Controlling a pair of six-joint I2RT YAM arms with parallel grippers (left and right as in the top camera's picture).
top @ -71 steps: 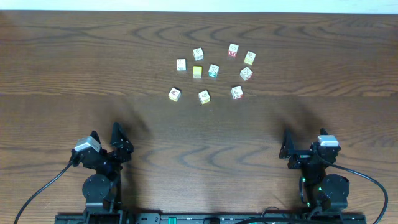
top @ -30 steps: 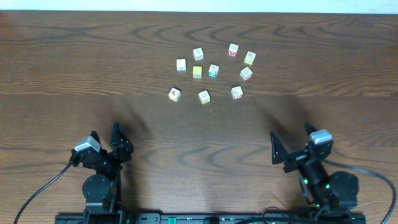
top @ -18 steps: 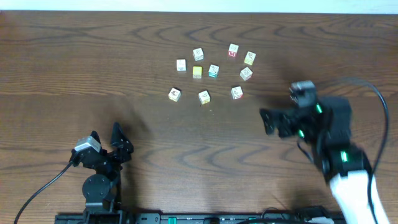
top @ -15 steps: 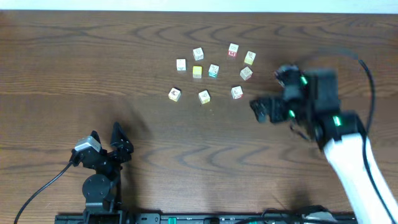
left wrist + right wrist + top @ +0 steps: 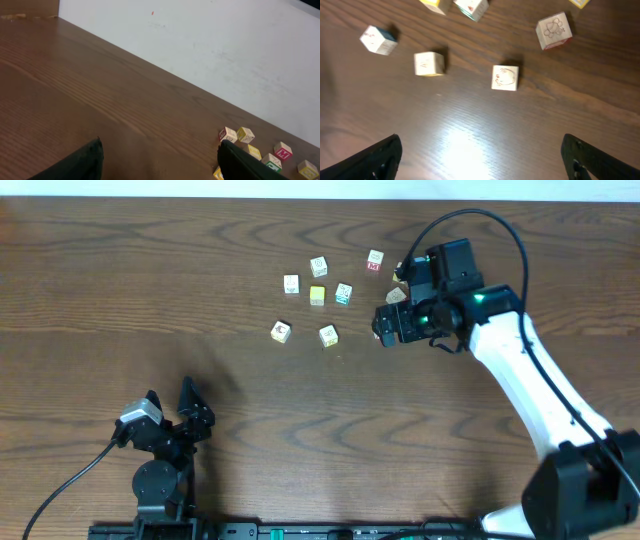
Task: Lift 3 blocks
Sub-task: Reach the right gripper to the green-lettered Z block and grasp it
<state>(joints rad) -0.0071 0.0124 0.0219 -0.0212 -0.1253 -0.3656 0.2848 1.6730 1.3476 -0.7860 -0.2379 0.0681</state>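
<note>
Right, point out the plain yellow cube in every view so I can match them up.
Overhead: the plain yellow cube sits mid-cluster, just left of the teal-marked cube.
Left wrist: the plain yellow cube is at lower right, up-left of the teal-marked cube.
Right wrist: the plain yellow cube is cut by the top edge, left of centre.
Shared landmark: the teal-marked cube, always beside it.

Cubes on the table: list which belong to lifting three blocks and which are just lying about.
For the job, likely: face-drawing cube; red-edged cube; red-marked cube.
Lying about: plain yellow cube; teal-marked cube; remaining pale cubes.
</note>
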